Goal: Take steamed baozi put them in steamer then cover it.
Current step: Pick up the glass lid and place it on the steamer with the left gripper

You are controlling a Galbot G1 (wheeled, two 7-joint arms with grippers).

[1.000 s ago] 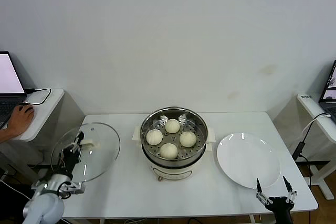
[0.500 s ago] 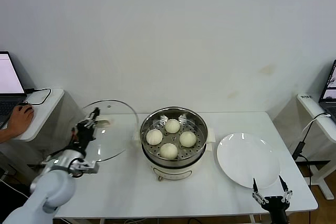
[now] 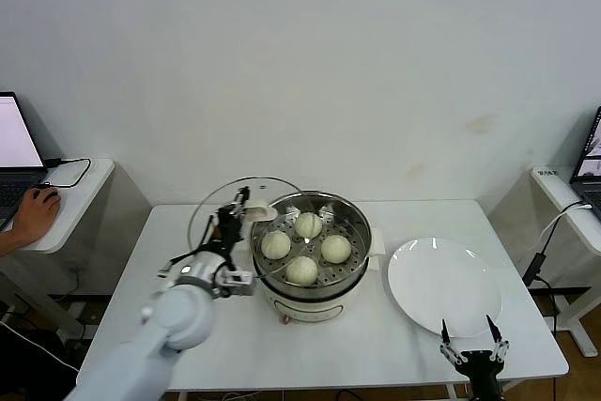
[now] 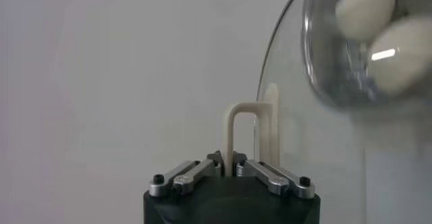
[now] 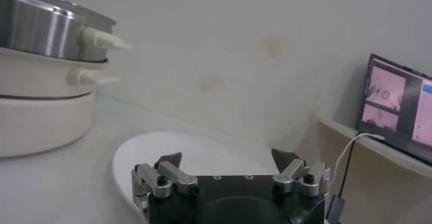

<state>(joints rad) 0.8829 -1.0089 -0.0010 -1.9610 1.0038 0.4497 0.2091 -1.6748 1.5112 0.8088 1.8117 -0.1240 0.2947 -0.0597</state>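
Right gripper (image 3: pixel 467 354) hangs low at the near edge of the white table (image 3: pixel 376 345), on the right of the shiny round steel steamer (image 3: pixel 311 251), and its fingers are spread wide apart with nothing between them. Just past it lies a flat round white plate (image 3: pixel 441 286), bare, close beside the steamer on the same side. On the other side, the left gripper (image 3: pixel 234 218) is up in the air at the steamer's left rim. Its fingers are squeezed tight on the cream handle of a round clear glass lid (image 3: pixel 225 213), which stands tilted on edge and reaches partly over that rim. Inside the steamer, four smooth cream-white baozi buns (image 3: pixel 306 246) sit on the steel tray with holes. Behind the steamer is a plain white wall (image 3: pixel 300 63).
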